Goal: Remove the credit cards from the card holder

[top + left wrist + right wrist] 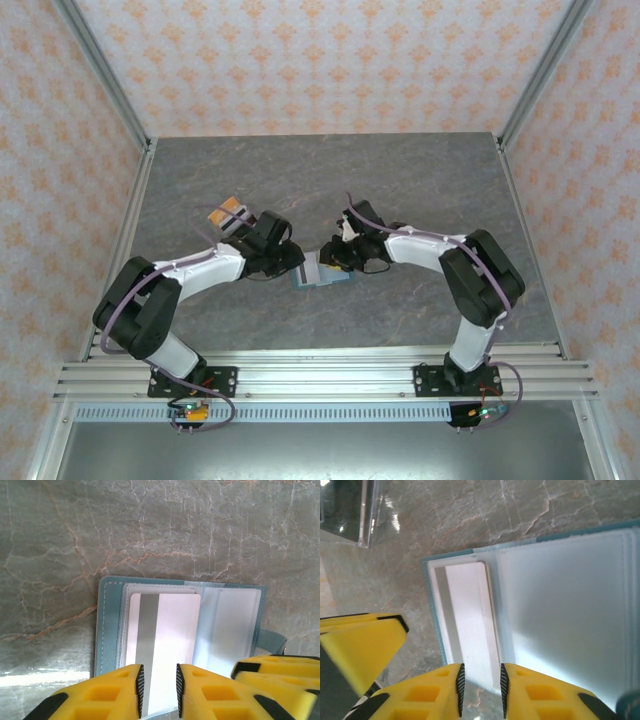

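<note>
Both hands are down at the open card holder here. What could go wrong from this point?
1. The left hand straddles the striped card with its jaws slightly apart; a pull now could leave the card in its pocket.
2. The right hand is likewise loose at the edge of the card holder, so nothing seems to pin it, and it may slide along with a card.
3. The two hands sit close together and could bump.

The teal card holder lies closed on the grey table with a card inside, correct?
Not closed. The card holder lies open on the grey table, its clear pockets exposed with a pale striped card inside. The left wrist view shows this.
</note>
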Controlling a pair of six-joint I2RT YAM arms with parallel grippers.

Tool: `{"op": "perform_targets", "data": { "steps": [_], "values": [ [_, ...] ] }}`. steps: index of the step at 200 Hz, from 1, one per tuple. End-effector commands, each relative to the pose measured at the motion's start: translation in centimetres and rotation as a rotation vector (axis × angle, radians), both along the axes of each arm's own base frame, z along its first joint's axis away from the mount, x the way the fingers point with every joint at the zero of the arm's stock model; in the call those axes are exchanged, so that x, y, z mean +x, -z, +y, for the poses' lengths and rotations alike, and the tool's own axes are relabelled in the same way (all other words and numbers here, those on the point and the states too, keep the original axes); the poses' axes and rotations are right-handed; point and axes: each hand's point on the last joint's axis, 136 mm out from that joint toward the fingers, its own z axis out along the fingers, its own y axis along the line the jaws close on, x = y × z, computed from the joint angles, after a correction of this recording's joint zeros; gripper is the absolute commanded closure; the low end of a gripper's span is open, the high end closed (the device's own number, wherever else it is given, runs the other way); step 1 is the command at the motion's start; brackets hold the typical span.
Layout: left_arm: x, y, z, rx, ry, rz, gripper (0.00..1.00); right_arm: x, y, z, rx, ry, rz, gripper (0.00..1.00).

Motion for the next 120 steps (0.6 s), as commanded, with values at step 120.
{"op": "perform_targets", "data": {
  "steps": [120],
  "values": [
    [-1.9,2.8,-0.9,-0.034,0.010,0.085,0.88,-2.3,3.2,0.8,-0.052,-0.021,0.096,0.74]
  ]
}}
